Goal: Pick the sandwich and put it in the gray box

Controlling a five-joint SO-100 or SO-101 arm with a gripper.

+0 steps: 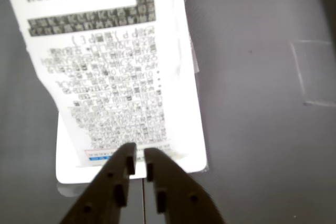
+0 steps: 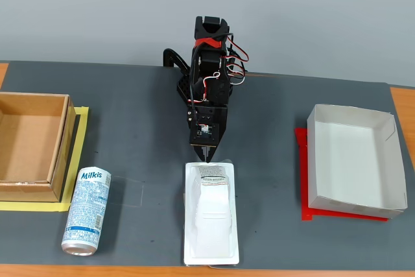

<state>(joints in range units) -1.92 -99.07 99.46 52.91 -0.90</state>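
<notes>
The sandwich (image 2: 211,220) lies flat mid-worktop (image 2: 272,134), its far end beside the nearly closed gripper (image 1: 139,164). Milkis can (image 2: 87,211) and brown box (image 2: 31,146) are seen left, gray box (image 2: 353,160) right; nothing lies between.

Black arm (image 2: 209,82) folded forward from its base at the back of the worktop (image 2: 272,160), red and white wires looping off the upper joints. Wrist pitched steeply down, end effector (image 2: 207,155) pointing at the surface. Seen in the wrist view, end effector (image 1: 140,162) coming up from the bottom edge, two dark fingers (image 1: 122,174) nearly together, just a thin gap showing at the tips.
</notes>
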